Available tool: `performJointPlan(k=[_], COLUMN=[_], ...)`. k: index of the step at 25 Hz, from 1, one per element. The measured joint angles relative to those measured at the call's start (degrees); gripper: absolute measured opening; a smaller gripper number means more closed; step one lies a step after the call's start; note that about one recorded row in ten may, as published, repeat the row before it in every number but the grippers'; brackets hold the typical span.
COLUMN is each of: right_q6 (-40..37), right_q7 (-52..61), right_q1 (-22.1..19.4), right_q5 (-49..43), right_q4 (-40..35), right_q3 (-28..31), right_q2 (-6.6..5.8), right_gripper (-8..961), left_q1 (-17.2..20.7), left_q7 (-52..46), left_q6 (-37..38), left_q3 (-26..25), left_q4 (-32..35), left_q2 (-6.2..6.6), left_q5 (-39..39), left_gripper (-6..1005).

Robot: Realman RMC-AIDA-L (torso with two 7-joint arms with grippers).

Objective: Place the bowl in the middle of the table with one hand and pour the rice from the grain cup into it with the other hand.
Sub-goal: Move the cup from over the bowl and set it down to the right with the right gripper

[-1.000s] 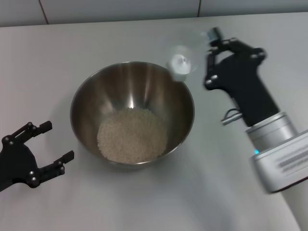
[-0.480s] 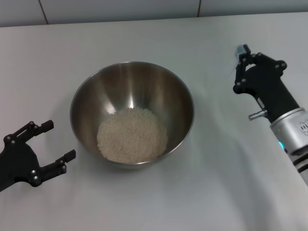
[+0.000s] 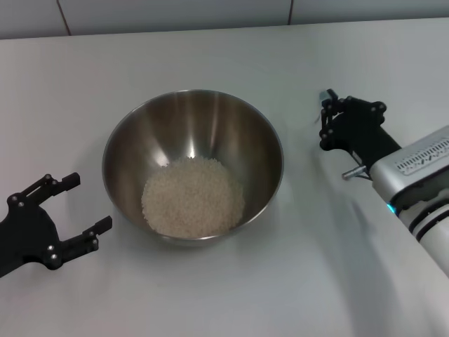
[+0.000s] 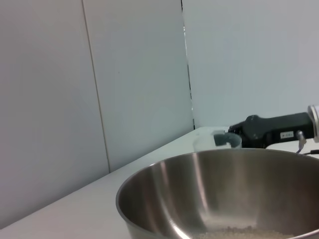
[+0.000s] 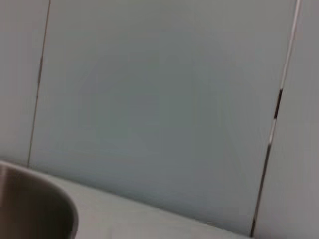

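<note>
The steel bowl (image 3: 193, 112) stands in the middle of the white table (image 3: 210, 49). A pale heap of rice (image 3: 193, 198) lies in its bottom. My left gripper (image 3: 88, 203) is open and empty, low above the table just left of the bowl. My right gripper (image 3: 324, 118) is to the right of the bowl, apart from it. In the left wrist view it is closed around the small clear grain cup (image 4: 227, 140), which is upright and looks empty, behind the bowl's rim (image 4: 164, 172). In the head view the cup barely shows.
A panelled wall (image 3: 175, 14) runs along the table's far edge. The right wrist view shows only that wall (image 5: 159, 99), a strip of the table and a part of the bowl.
My right gripper has carried the cup from over the bowl's far right rim out to the right and down toward the table. The left gripper and the bowl have not moved.
</note>
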Motion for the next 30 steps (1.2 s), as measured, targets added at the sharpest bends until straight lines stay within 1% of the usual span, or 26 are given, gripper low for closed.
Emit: performJointPlan(k=[5,13,17,27,29,30], right_q6=[2.3,2.26,2.4,2.16,1.36,-0.09], right_q7=[0.07,3.44,5.61,5.78,5.79,5.79], right_q1=[0.67,0.15,-0.44,-2.32,-3.13,-4.33], right_q5=[0.0,-0.01,-0.02,-0.25,-0.4,-0.6], right_q4=[-0.09,0.0,-0.11,0.26,0.52,0.64], right_q3=[0.0,-0.06,-0.31,-0.59,-0.72,-0.97], right_q2=[-0.06,-0.1,-0.37,-0.4,-0.45,-0.5], right_gripper=[50,54,56,432,508,545], left_q1=[-0.05,-0.12,-0.12,-0.12,-0.12,-0.12], left_q7=[0.0,0.0,0.0,0.0,0.0,0.0], left_q6=[0.0,0.0,0.01,0.01,0.01,0.01], left_q3=[0.0,0.1,0.09,0.09,0.09,0.09], left_q4=[0.0,0.0,0.0,0.0,0.0,0.0], left_q2=[0.0,0.0,-0.07,-0.09,-0.09,-0.09], left_q5=[0.0,-0.01,-0.01,-0.01,-0.01,-0.01], left_gripper=[846,846,846,846,846,846])
